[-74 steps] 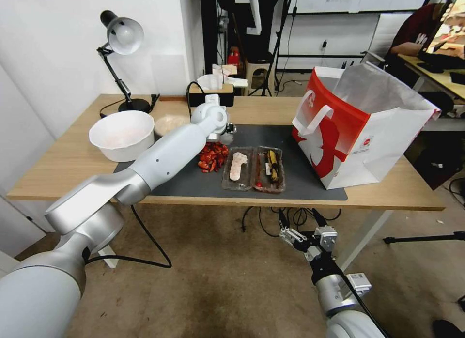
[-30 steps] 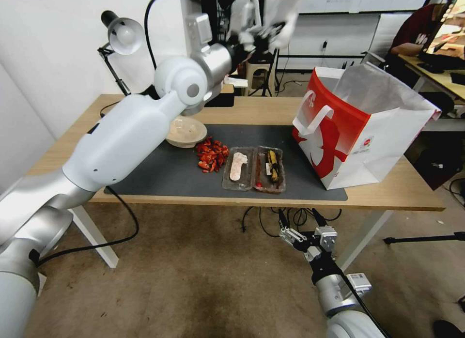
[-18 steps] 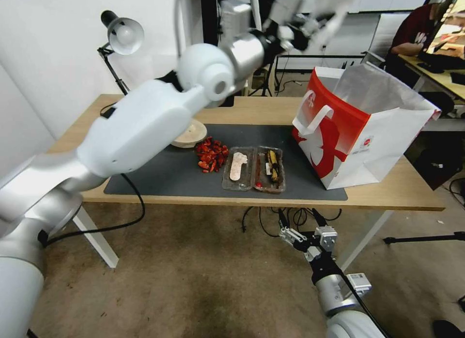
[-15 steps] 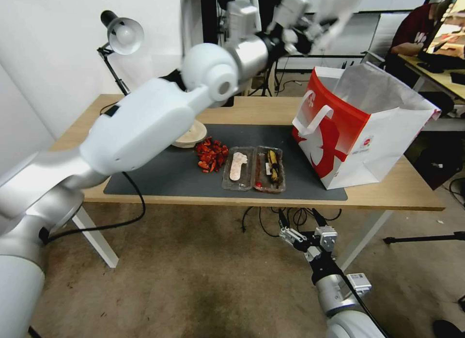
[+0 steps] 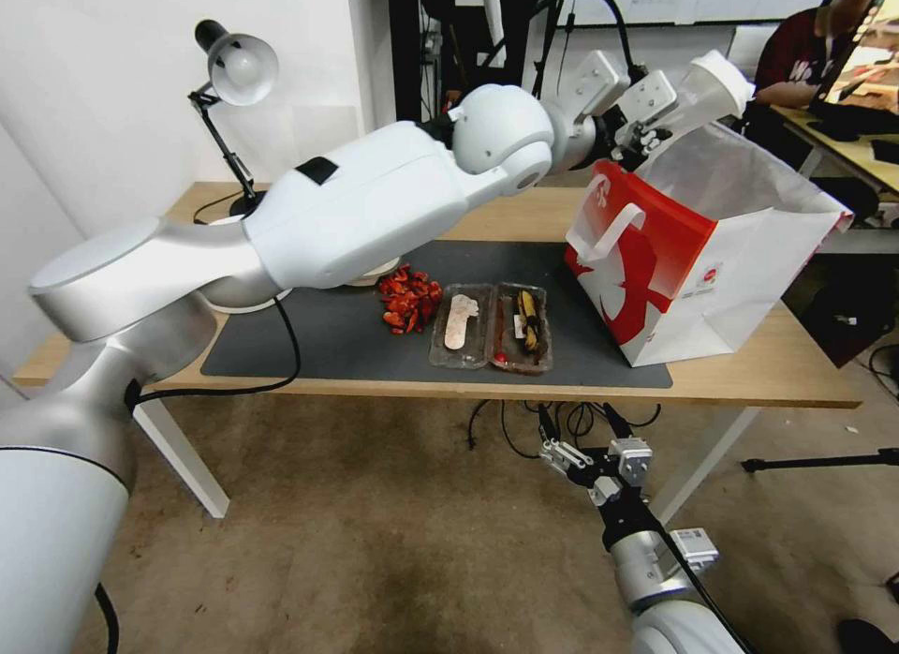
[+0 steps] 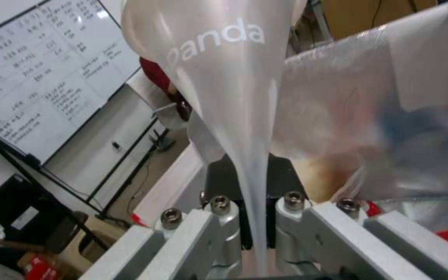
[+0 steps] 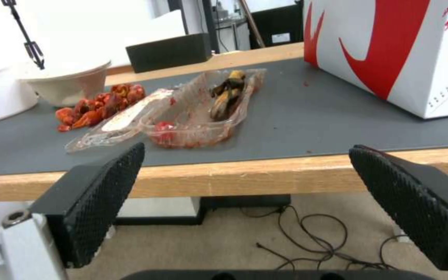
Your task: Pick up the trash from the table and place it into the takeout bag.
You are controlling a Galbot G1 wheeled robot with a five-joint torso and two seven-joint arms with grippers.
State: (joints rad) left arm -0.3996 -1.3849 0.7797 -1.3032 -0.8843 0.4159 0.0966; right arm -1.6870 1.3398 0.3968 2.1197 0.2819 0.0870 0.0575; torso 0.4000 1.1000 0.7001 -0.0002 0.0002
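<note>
The left gripper (image 5: 655, 120) pinches the thin wall of a clear plastic cup (image 5: 707, 92) between its fingers (image 6: 224, 229), holding it above the open takeout bag (image 5: 693, 251). Frosted, printed "Panda", the cup looks light, flimsy and easily crushed; the rim seems the best hold. The right gripper (image 5: 595, 462) hangs spread in front of the table (image 5: 749, 378).

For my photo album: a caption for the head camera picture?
Left gripper holds a clear cup above the takeout bag.
</note>
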